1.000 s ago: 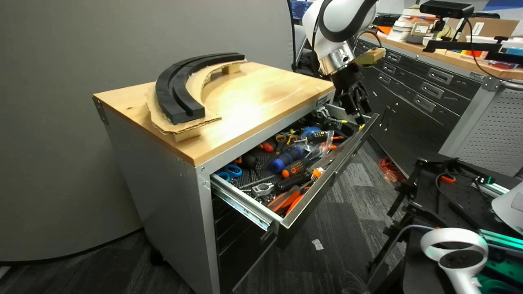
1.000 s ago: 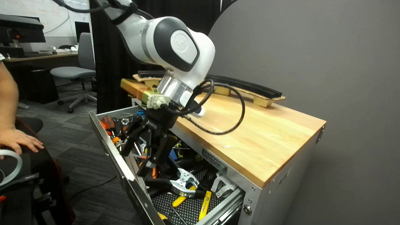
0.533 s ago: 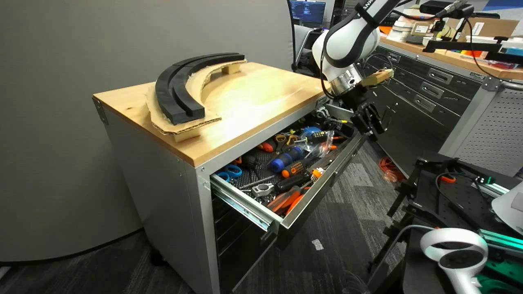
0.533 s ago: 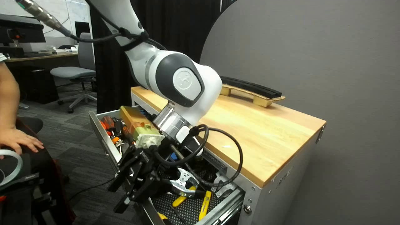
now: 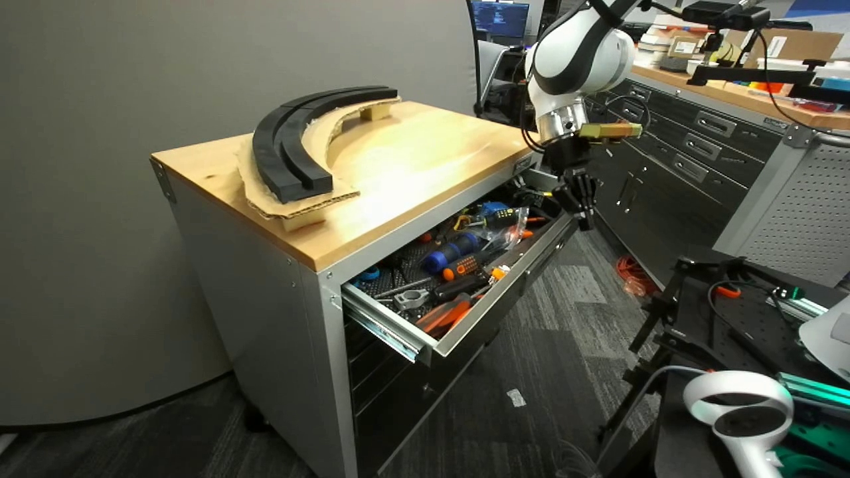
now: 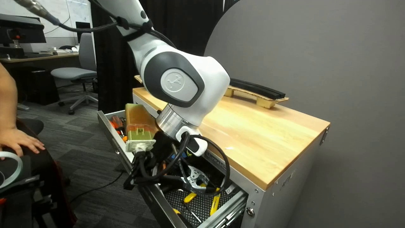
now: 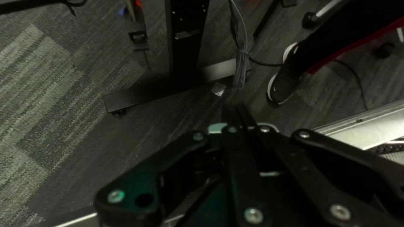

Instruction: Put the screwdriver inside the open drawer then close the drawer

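- Here's the drawer, standing open in both exterior views and crowded: a blue handle, a plastic bag, a silver clamp, yellow handles.
- The screwdriver? A yellow-and-black piece lies inside, just beside the front wall and partly hidden; I can't tell whether that's it.
- Up on the wood top, a curved black piece sits on cardboard, well apart from the gripper.
- Mind the cable, looping from the wrist in front of the clamp, and the amber-and-green block hiding part of the drawer.
- On the floor, a person's shoes near a black stand.
- And the arm: sloping down, wrist bent, gripper angled downward outside the front wall; whether it touches, I can't tell.
- Fingers together, floor beneath them in the wrist view, a bright metal edge off to the right.
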